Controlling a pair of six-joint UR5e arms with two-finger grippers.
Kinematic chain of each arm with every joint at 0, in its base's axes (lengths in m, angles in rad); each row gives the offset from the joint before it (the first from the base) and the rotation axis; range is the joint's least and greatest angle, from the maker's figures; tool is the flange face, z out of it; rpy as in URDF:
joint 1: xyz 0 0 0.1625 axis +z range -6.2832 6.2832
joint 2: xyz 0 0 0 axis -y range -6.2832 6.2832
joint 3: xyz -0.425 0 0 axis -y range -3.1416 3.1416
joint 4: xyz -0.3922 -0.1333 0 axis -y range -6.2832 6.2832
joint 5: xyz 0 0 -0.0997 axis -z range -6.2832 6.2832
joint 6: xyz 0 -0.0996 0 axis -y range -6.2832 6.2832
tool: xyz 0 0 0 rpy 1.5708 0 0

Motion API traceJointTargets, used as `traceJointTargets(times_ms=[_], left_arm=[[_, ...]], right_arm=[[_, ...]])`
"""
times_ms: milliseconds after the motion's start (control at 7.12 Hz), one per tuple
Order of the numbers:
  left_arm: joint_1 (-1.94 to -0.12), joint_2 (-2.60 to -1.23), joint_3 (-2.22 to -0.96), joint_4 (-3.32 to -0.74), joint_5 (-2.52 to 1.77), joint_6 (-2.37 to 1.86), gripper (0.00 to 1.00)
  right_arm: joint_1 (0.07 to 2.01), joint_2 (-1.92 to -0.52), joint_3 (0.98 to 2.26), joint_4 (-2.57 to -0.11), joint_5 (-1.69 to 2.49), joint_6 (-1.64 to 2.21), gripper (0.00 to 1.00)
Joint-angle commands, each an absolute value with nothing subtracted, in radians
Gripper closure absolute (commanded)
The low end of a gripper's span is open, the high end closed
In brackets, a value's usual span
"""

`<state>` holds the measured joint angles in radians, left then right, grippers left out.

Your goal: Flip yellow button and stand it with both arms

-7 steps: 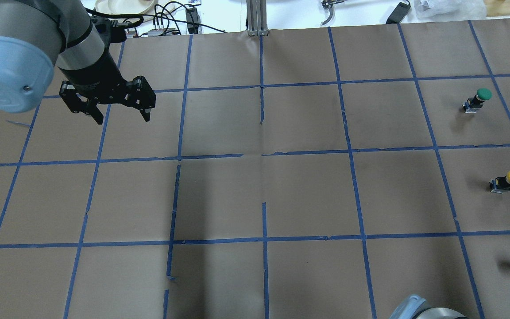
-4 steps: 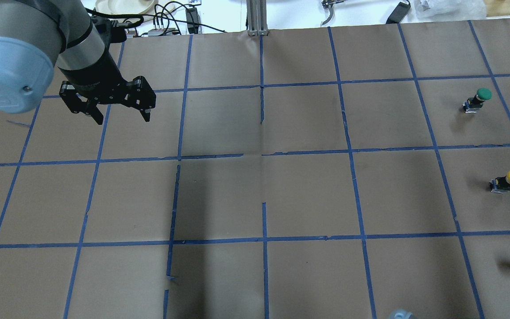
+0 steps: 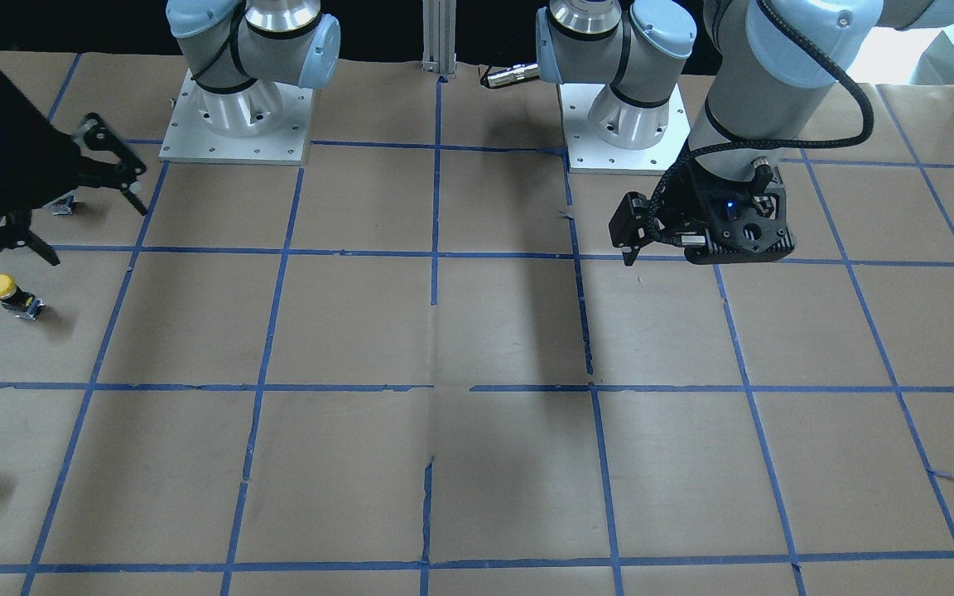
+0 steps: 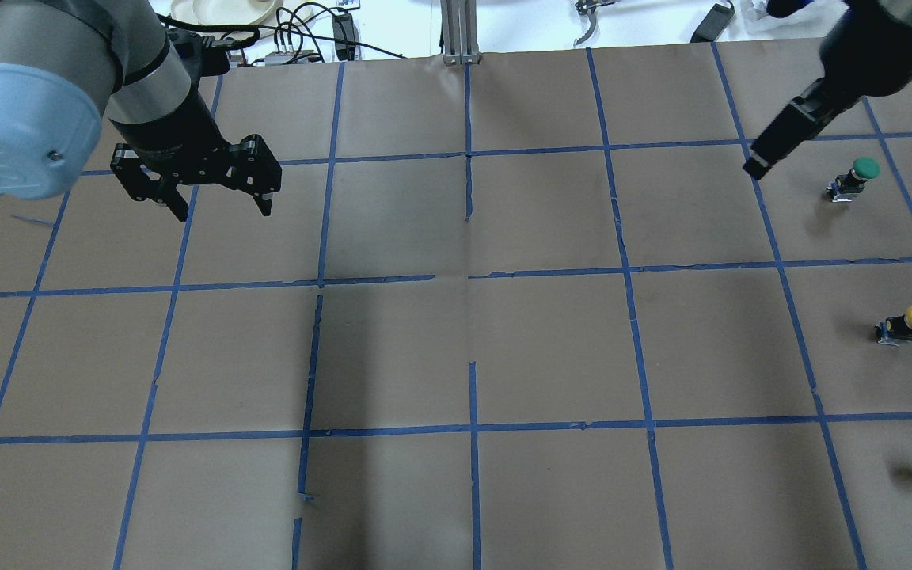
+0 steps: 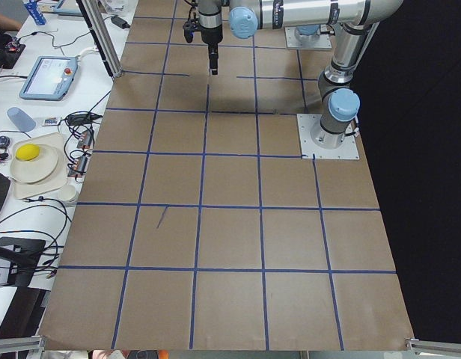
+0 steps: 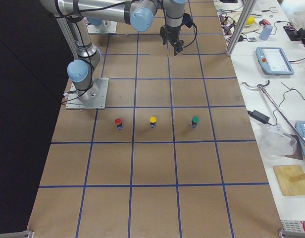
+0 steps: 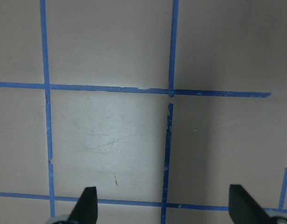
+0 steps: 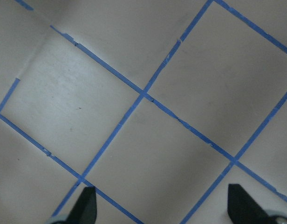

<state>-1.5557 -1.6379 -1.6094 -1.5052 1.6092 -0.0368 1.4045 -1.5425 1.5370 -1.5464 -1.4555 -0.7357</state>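
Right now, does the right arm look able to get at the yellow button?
Probably yes. The right gripper hangs open above the table, the yellow button sits alone in a nearby square on that side, and nothing shows between them.

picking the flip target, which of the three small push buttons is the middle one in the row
The push button with the round yellow cap. It sits between the red-capped button and the green-capped button, which form the two ends of the row.
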Motion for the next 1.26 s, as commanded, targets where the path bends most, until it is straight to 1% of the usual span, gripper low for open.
traceJointTargets(times_ms=[0,140,421,1124], left_arm=[[-1.566,-1.635,-1.601,-1.505,1.606,-0.037,0.00],[-1.566,-1.629,-1.609,-1.506,1.608,-0.037,0.00],[-1.566,-1.623,-1.615,-1.506,1.608,-0.041,0.00],[-1.566,-1.618,-1.615,-1.506,1.615,-0.037,0.00]], right_arm=[[1.520,-1.540,1.534,-1.546,-1.463,-0.344,0.00],[1.531,-1.540,1.534,-1.552,-1.463,-0.189,0.00],[1.534,-1.540,1.537,-1.554,-1.526,-0.161,0.00],[1.534,-1.540,1.546,-1.591,-1.528,-0.118,0.00]])
